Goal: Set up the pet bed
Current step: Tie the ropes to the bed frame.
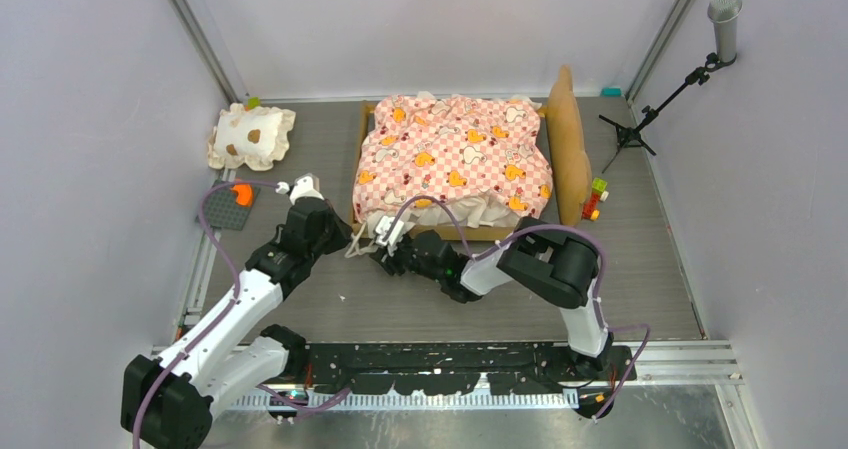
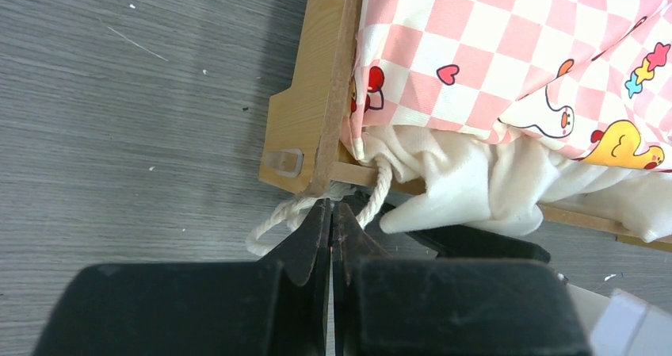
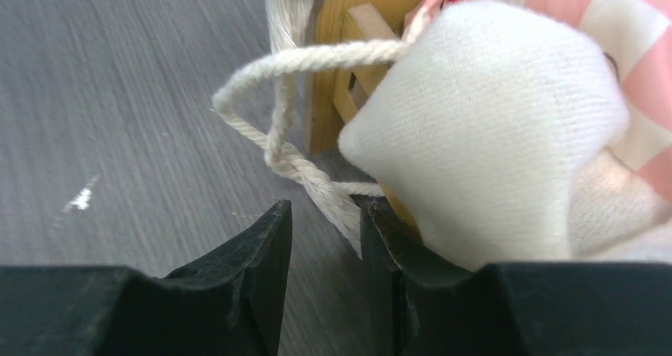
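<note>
Grippers, two: left gripper pressed shut at the cream cord under the frame's near corner, whether pinching it unclear; right gripper stood partly open and empty, the knotted cord just ahead of its jaws. Pet bed, one, sat mid-table just beyond both: frame judged stiff and light, best gripped by its wooden rail; mattress and ruffle soft and limp, cord thin and liable to slip. Also one spotted pillow, far left, well apart.
</note>
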You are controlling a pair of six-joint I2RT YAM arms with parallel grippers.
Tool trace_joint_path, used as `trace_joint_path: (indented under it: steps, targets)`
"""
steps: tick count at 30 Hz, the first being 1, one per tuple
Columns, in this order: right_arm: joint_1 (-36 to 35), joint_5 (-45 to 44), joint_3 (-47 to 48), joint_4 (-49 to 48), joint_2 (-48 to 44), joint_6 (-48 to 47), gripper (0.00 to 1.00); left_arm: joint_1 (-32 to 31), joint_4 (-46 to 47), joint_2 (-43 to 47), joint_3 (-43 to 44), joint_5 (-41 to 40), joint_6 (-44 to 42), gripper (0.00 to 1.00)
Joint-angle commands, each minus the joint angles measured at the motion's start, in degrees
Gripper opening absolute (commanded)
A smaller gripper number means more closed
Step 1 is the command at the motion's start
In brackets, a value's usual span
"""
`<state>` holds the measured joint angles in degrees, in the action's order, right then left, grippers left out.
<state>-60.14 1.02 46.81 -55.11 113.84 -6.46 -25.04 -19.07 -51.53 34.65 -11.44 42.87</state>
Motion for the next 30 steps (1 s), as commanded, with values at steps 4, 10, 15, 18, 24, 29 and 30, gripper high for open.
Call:
trace_joint_path:
  steps: [4,10,15,18,24,29,30]
  targets:
    - [0.21,-4.97,1.64,-3.43,2.59,-8.91,0.44,0.17,1.88,0.36,0.57,0.71,-0.31,0.0]
    - [0.18,-4.99,3.91,1.07,3.65,-10.44,0.44,0.23,2.01,0.13,0.49,0.88,-0.33,0.0]
    - [0.16,-3.58,6.79,6.29,4.62,-11.16,0.45,0.25,2.5,-0.17,0.41,1.24,-0.17,0.0]
    - [0.2,-3.38,7.98,8.37,5.13,-11.2,0.45,0.25,2.75,-0.24,0.32,1.38,-0.16,0.0]
    - [0.35,-1.81,10.57,14.39,5.7,-10.18,0.4,0.25,2.68,-0.16,0.31,1.52,-0.16,0.0]
    - [0.38,-0.28,7.83,12.11,5.16,-6.43,0.04,0.38,2.14,0.51,0.1,1.25,-0.24,0.0]
    - [0.37,-0.25,6.65,10.62,4.91,-5.67,0.01,0.47,2.05,0.69,0.01,1.17,-0.25,0.0]
